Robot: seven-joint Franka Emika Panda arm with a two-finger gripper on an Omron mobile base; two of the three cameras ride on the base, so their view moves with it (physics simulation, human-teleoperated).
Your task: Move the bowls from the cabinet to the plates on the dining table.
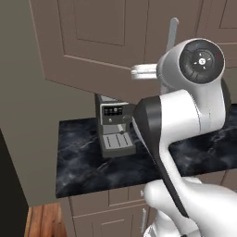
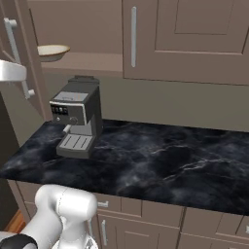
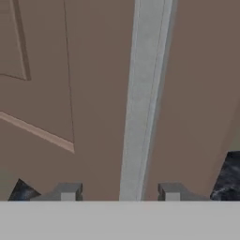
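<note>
The cabinet (image 2: pixel 185 39) door (image 3: pixel 70 93) is seen swung open right ahead of the hand (image 3: pixel 120 193); its silver handle (image 3: pixel 143 103) runs between the parted fingertips (image 3: pixel 68 192), untouched by either; the cream bowl (image 2: pixel 52 51) rests on the shelf (image 2: pixel 92 62) behind the door; below, a coffee machine (image 2: pixel 77 121) stands on the counter (image 2: pixel 160 160).

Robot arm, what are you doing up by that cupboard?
The robot's gripper is at the silver handle of the cabinet door, which is swung open. The handle runs between its two fingers, which stand apart around it. Inside, a cream bowl sits on the shelf, not picked up yet. Below, a coffee machine stands on the black marble counter.
</note>
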